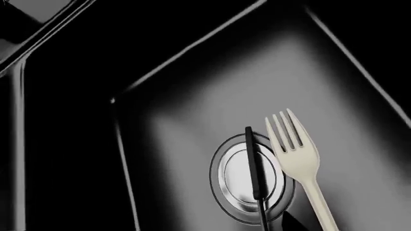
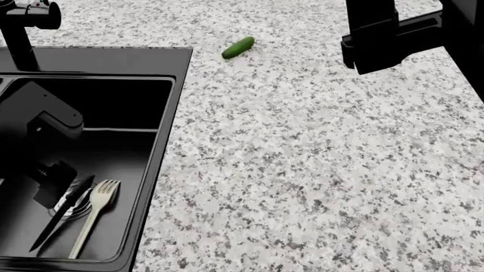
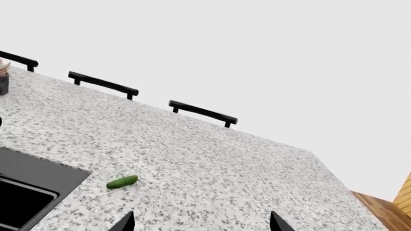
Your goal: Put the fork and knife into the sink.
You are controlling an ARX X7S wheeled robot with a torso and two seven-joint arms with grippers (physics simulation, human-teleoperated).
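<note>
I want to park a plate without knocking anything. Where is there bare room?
The granite counter is bare from the sink rim rightward, below the cucumber. Crowded: the basin floor, where fork and knife lie over the drain beside the left gripper.

The cream-white fork (image 2: 92, 217) and black-handled knife (image 2: 62, 212) are found lying flat, side by side, in the glossy black sink (image 2: 162, 141), the knife crossing the silver drain (image 1: 241, 180).
</note>
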